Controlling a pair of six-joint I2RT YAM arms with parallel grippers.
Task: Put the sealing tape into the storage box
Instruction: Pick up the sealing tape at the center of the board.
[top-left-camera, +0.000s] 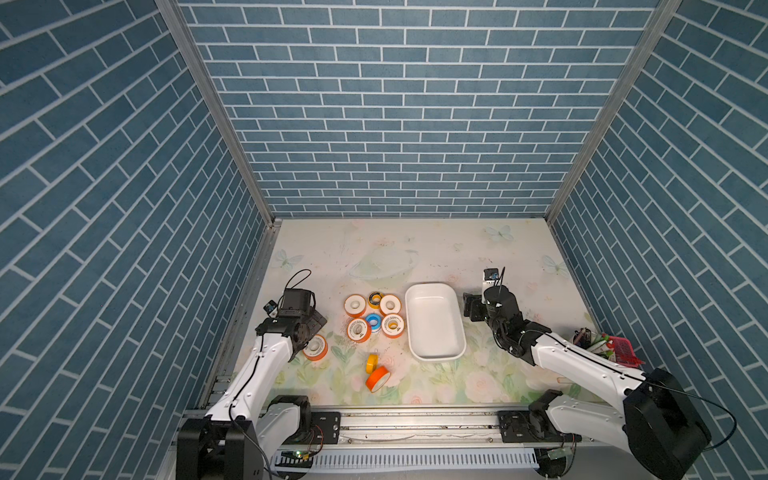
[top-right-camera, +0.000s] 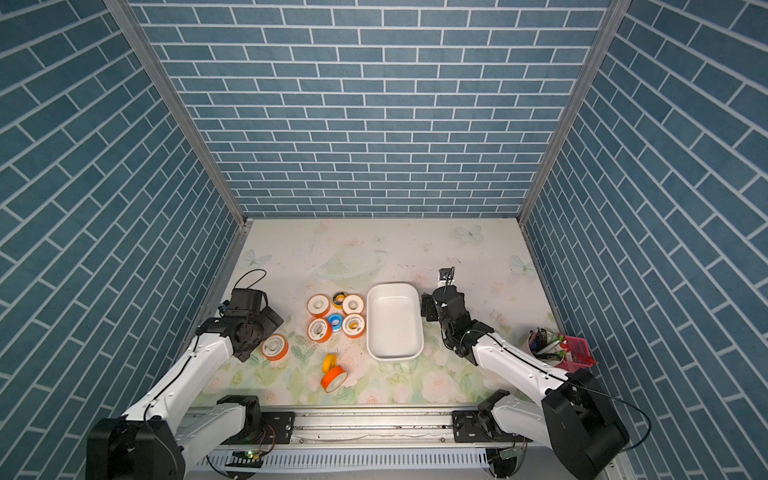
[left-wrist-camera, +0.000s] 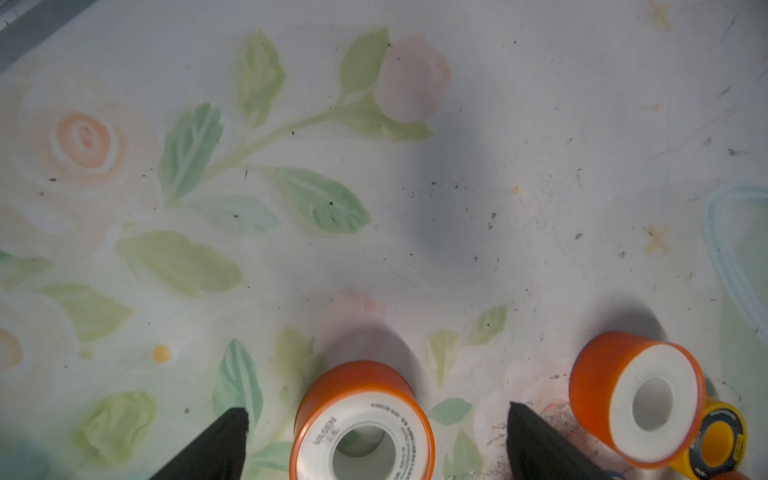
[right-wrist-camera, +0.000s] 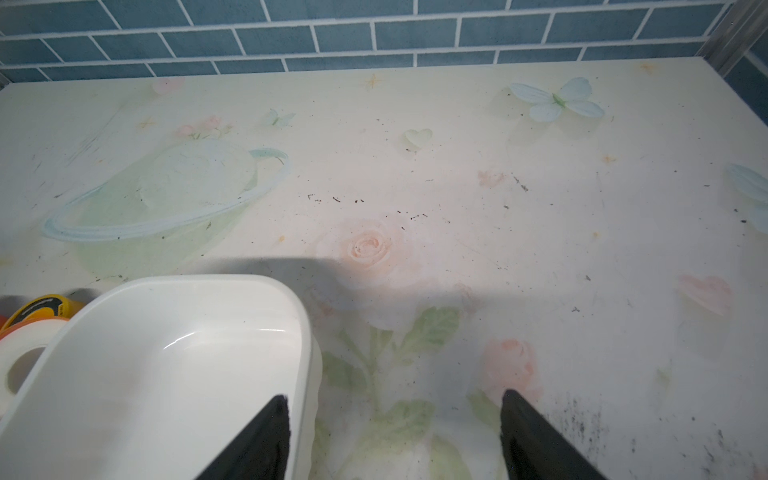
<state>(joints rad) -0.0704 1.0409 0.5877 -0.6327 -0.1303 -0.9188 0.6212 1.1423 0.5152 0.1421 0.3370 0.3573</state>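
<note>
Several sealing tape spools (top-left-camera: 374, 316) lie flat in a cluster just left of the white storage box (top-left-camera: 434, 328), which has nothing in it. Two more, a yellow spool (top-left-camera: 371, 362) and an orange spool (top-left-camera: 377, 378), stand tipped nearer the front. One orange spool with a white face (left-wrist-camera: 361, 424) lies between the fingers of my left gripper (left-wrist-camera: 378, 409), which is open and does not touch it. My right gripper (right-wrist-camera: 394, 397) is open and holds nothing. It is just beyond the box's right wall (right-wrist-camera: 305, 353), both fingers outside.
A pink pen cup (top-left-camera: 592, 338) and a pink mesh basket (top-left-camera: 623, 351) stand at the right edge beside my right arm. Blue brick walls close in three sides. A metal rail (top-left-camera: 415, 424) runs along the front.
</note>
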